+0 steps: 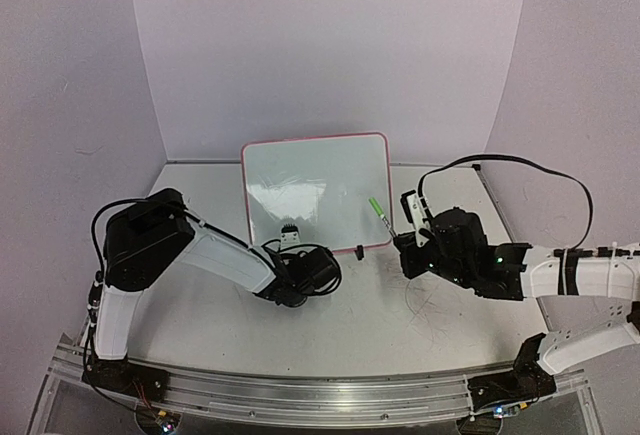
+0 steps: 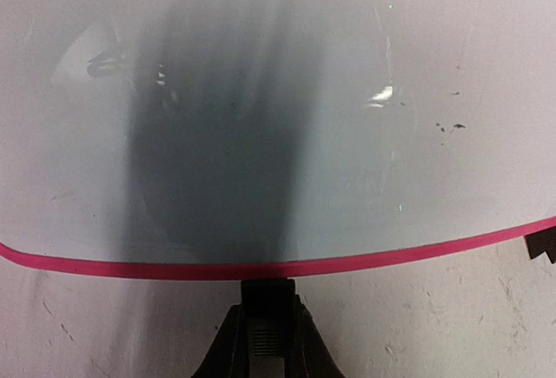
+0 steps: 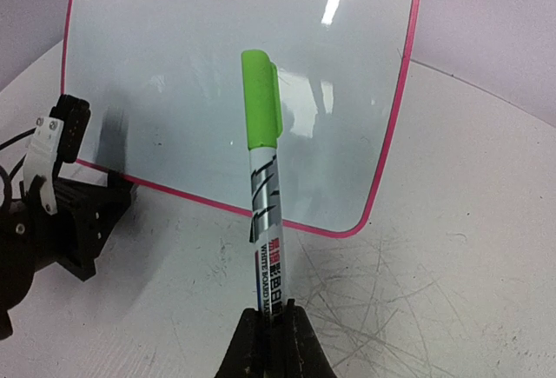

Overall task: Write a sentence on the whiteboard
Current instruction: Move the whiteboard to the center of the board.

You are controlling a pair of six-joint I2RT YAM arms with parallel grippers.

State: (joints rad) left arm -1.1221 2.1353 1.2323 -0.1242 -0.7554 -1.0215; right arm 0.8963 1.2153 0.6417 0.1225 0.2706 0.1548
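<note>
Face of whiteboard (image 1: pixel 315 190) glossy and smooth, throwing glare; its thin pink-red rim looks plastic. The marker (image 3: pixel 265 213) in my right claw (image 3: pixel 271 317) has a shiny green plastic cap and a silvery printed barrel. Tabletop (image 1: pixel 400 325) matt white, scored with grey scratches toward the right near corner.

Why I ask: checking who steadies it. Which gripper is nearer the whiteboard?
Left. The left gripper is right at the whiteboard, jaws closed at its lower rim. The right gripper, holding the green marker, stands apart, off the board's lower right corner.
</note>
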